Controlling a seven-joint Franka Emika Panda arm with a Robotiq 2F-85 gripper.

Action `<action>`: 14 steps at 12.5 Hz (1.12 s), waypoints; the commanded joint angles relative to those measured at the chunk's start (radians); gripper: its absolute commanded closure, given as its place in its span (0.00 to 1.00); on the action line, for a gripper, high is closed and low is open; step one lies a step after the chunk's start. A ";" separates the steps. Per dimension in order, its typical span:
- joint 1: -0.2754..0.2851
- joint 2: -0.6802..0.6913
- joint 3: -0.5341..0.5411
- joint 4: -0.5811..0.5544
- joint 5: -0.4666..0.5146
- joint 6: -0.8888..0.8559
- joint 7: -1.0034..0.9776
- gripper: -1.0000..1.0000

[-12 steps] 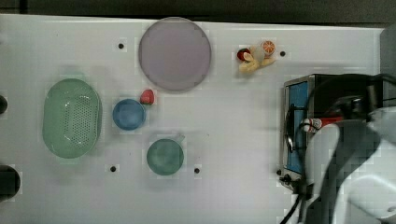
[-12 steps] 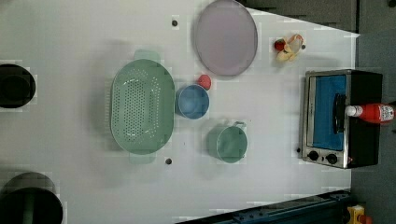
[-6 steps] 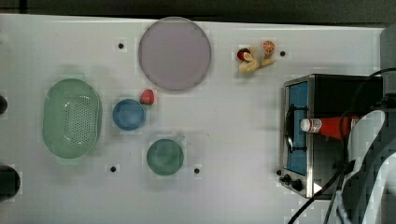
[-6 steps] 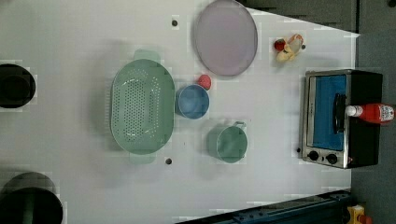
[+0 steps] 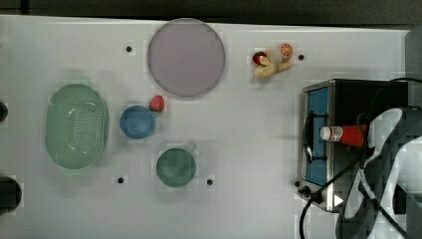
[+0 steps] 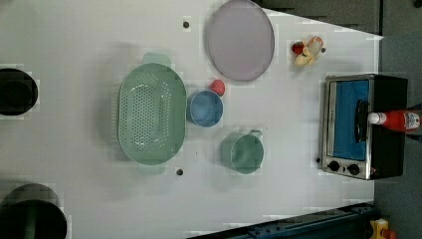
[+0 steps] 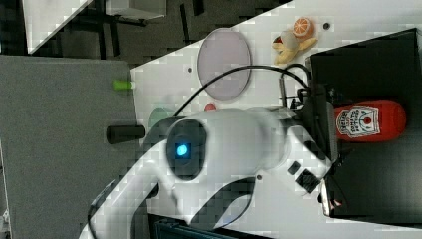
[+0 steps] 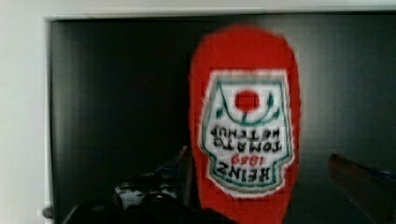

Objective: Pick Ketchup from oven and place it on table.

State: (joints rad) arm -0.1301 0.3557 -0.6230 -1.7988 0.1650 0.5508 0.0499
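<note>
Top view: white table [image 5: 239, 149] (dark holes)

White table [image 5: 259, 149], oven [image 5: 348, 99], purple plate [image 5: 186, 57], green colander [image 5: 76, 125], blue bowl [image 5: 137, 122], green cup [image 5: 175, 167]

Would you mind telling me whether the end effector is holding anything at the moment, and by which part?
Nothing is held yet: the Ketchup lies on top of the oven, with the open fingers either side of its lower body.

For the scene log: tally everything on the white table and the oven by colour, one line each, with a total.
Red: 2, Ketchup, strawberry toy
Green: 2, colander, cup
Blue: 1, bowl
Purple: 1, plate
Black: 1, oven
Mixed: 1, toy cluster
Total: 8
</note>
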 commanded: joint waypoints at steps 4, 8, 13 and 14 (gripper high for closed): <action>-0.018 0.063 0.011 0.022 0.071 0.080 0.009 0.00; -0.021 0.070 0.010 0.019 0.071 0.079 0.009 0.28; -0.019 0.054 0.002 0.031 0.069 0.075 0.009 0.36; -0.016 0.039 0.002 0.044 0.063 0.060 0.009 0.36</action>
State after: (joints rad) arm -0.1395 0.4321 -0.6040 -1.7861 0.2295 0.6343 0.0487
